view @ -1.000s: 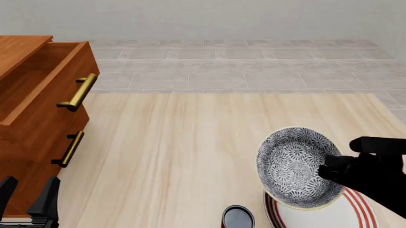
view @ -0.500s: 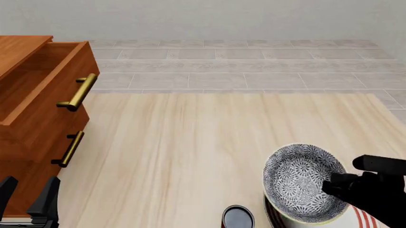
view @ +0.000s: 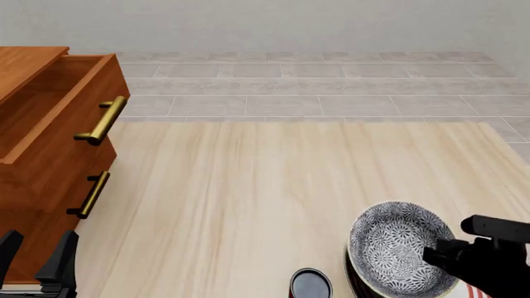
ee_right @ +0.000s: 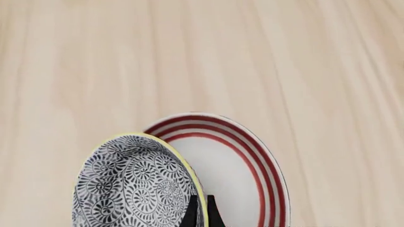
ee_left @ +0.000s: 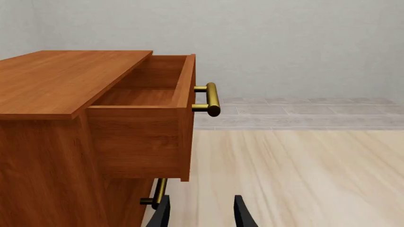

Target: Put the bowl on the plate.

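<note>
Right gripper [ee_right: 199, 211] had its fingers pinched narrow on the bowl [view: 396, 247] rim, bowl tilted over the plate [ee_right: 235, 168] at the near right of the desk [view: 273, 186]; contact with the plate unclear. Dark cup [view: 311, 284] sat just left. Left gripper [ee_left: 200, 213] hovered near left beside the wooden dresser [ee_left: 69, 118], fingers spread wide, holding nothing.

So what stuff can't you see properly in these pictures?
- The plate: in the front view, mostly hidden under the bowl and the right gripper; the bottom edge cuts it off.
- Whether the bowl touches the plate: not clear in either view.
- The dark cup: cut by the front view's bottom edge.
- The left gripper: only its fingertips show in the wrist view.
- The drawer's inside: its front part is hidden behind its wall.
</note>
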Controlling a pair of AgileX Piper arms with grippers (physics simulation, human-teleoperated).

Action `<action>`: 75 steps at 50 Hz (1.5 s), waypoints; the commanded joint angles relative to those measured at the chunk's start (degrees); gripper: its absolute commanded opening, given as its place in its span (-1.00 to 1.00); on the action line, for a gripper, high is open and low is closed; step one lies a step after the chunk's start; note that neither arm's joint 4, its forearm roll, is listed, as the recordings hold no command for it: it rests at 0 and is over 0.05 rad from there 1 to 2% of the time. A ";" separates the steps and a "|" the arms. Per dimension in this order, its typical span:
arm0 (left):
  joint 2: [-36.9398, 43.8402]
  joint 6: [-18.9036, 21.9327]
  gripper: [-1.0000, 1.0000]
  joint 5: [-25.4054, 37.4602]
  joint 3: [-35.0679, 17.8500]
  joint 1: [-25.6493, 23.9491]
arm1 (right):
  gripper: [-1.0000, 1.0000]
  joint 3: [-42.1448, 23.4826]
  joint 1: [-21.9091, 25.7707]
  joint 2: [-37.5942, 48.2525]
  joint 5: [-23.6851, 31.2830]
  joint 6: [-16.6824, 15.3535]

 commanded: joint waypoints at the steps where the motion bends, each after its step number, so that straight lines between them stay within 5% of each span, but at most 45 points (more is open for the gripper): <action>1: 0.00 0.00 1.00 0.00 0.00 0.00 | -1.00 1.15 -0.48 1.89 -2.30 0.40; 41: 0.00 0.00 1.00 0.00 0.00 0.00 | -1.00 2.28 -2.32 4.11 -4.68 -0.50; 42: 0.00 0.00 1.00 0.00 0.00 0.00 | 1.00 2.29 -2.52 4.07 -4.65 -0.81; 65: 0.00 0.00 1.00 0.00 0.00 0.00 | 1.00 1.04 -2.77 1.48 -1.66 -1.43; 75: 0.00 0.00 1.00 0.00 0.00 0.00 | 1.00 -4.31 -3.94 -1.32 3.67 -3.26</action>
